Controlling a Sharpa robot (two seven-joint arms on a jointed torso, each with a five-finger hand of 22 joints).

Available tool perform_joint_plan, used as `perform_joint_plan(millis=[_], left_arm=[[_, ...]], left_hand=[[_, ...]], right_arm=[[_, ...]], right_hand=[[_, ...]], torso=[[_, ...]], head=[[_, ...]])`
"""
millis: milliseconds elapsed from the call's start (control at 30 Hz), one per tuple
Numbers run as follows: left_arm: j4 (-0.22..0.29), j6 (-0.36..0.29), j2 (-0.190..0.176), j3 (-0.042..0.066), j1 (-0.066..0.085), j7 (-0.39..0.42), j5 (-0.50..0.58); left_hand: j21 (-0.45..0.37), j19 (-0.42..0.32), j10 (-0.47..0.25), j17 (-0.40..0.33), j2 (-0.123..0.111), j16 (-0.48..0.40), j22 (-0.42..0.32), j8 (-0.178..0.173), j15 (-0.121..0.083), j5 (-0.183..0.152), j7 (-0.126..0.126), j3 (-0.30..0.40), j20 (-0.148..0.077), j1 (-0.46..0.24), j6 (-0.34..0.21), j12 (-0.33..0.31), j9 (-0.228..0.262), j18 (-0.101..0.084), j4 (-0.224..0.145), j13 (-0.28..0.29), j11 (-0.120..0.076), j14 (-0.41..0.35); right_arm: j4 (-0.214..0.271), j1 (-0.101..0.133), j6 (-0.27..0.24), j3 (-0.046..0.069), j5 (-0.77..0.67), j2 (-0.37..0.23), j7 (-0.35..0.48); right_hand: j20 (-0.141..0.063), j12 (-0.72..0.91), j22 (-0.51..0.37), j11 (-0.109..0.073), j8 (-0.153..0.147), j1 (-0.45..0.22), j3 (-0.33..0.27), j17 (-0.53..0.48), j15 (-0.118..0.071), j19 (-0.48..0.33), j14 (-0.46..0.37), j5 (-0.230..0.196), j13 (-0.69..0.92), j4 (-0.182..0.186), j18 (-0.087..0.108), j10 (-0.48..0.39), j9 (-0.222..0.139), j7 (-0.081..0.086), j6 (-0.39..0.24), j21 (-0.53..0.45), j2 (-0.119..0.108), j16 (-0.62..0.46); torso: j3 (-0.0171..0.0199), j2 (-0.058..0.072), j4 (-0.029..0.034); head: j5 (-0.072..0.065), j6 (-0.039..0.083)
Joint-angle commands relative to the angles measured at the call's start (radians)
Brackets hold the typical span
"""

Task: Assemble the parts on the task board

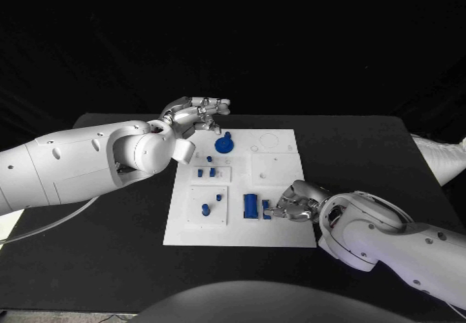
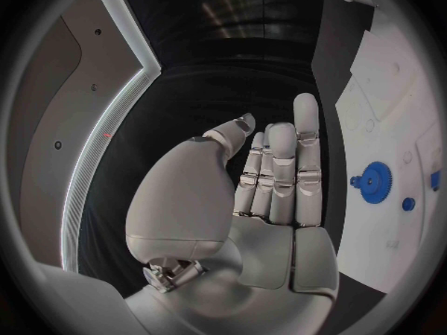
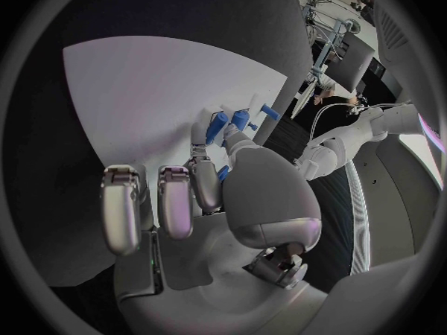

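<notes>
My right robot hand (image 1: 296, 200) pinches a part (image 1: 267, 208) at lower-right board (image 1: 277, 229); left (image 1: 197, 112) open, assembly looks unfinished.

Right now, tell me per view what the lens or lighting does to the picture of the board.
Head view: the white task board is evenly lit and its edges run straight, on a black table. Left wrist view: fisheye bends the board's edge beside the blue gear-shaped part. Right wrist view: the board curves, and the right hand hides part of it.
</notes>
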Motion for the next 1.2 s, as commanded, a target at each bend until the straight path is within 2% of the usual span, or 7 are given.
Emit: perform_joint_plan(millis=[33,300,533,833,967,1200], left_arm=[[0.000,0.018,0.000,0.000,0.001,0.004,-0.006],[-0.001,0.016,0.001,0.000,0.001,0.001,-0.008],[-0.001,0.016,0.001,0.000,0.001,0.000,-0.009],[-0.001,0.016,0.002,0.000,0.001,0.000,-0.009],[-0.001,0.015,0.001,0.000,0.001,0.001,-0.009],[-0.001,0.016,0.001,0.000,0.001,0.001,-0.009]], left_hand=[[-0.007,-0.003,-0.007,-0.001,0.009,-0.003,-0.002,0.007,0.000,0.003,-0.001,-0.007,0.003,-0.003,-0.009,0.006,0.001,0.011,-0.002,0.002,0.001,-0.007],[-0.007,-0.004,-0.008,0.000,0.010,-0.003,-0.002,0.008,0.000,0.004,-0.001,-0.006,0.003,-0.001,-0.009,0.007,0.001,0.011,-0.003,0.002,0.000,-0.007],[-0.007,-0.004,-0.008,0.000,0.010,-0.003,-0.002,0.008,0.000,0.004,-0.001,-0.006,0.003,-0.001,-0.009,0.007,0.001,0.011,-0.003,0.002,0.000,-0.007],[-0.007,-0.004,-0.008,0.000,0.010,-0.003,-0.002,0.008,0.000,0.004,-0.001,-0.006,0.003,-0.001,-0.009,0.007,0.001,0.011,-0.003,0.002,0.000,-0.007],[-0.007,-0.004,-0.008,0.000,0.010,-0.003,-0.002,0.008,0.000,0.004,-0.001,-0.006,0.003,-0.001,-0.009,0.007,0.001,0.011,-0.003,0.002,0.000,-0.007],[-0.007,-0.004,-0.009,-0.001,0.011,-0.003,-0.002,0.008,0.000,0.004,-0.001,-0.005,0.003,-0.001,-0.010,0.008,0.001,0.011,-0.004,0.002,0.001,-0.008]], right_arm=[[0.003,-0.002,0.022,0.000,-0.010,-0.003,0.028],[-0.002,-0.003,0.035,0.000,-0.012,-0.005,0.026],[-0.013,-0.003,0.047,0.000,-0.013,0.000,0.022],[-0.028,-0.003,0.065,0.000,-0.019,0.015,0.018],[-0.047,-0.004,0.053,-0.001,-0.025,0.023,0.014],[-0.071,-0.004,0.032,-0.001,-0.030,0.027,0.019]], right_hand=[[-0.007,0.001,0.159,0.002,0.007,0.003,-0.008,0.177,-0.002,0.070,0.085,-0.008,0.096,0.003,-0.006,0.006,0.002,-0.001,-0.008,-0.001,0.003,0.000],[-0.006,0.001,0.159,0.002,0.008,0.002,-0.012,0.177,-0.002,0.070,0.085,-0.009,0.097,0.007,-0.006,0.006,0.002,-0.001,-0.008,-0.001,0.010,0.000],[-0.006,0.001,0.159,0.001,0.010,0.017,-0.014,0.177,-0.002,0.070,0.085,-0.007,0.097,-0.001,-0.006,0.006,0.002,-0.002,-0.010,-0.001,0.016,0.000],[-0.006,0.000,0.160,0.001,0.012,0.045,-0.018,0.177,-0.002,0.070,0.085,-0.008,0.098,-0.019,-0.006,0.006,0.003,-0.002,-0.013,-0.001,0.020,0.000],[-0.006,0.000,0.160,0.000,0.014,0.063,-0.019,0.178,-0.002,0.070,0.085,-0.009,0.098,-0.031,-0.006,0.006,0.004,-0.002,-0.013,-0.001,0.024,0.000],[-0.006,0.001,0.163,0.001,0.015,0.056,-0.023,0.180,-0.002,0.071,0.086,-0.008,0.099,-0.023,-0.006,0.006,0.004,-0.001,-0.013,0.001,0.037,0.002]], torso=[[0.0002,0.000,0.0010],[-0.0006,0.000,0.0025],[-0.0011,0.001,0.0017],[-0.0008,0.001,0.0046],[-0.0006,0.001,0.0035],[-0.0004,0.000,0.0026]], head=[[-0.003,0.001],[-0.004,-0.002],[-0.006,-0.003],[-0.005,-0.003],[-0.004,-0.003],[-0.002,-0.003]])
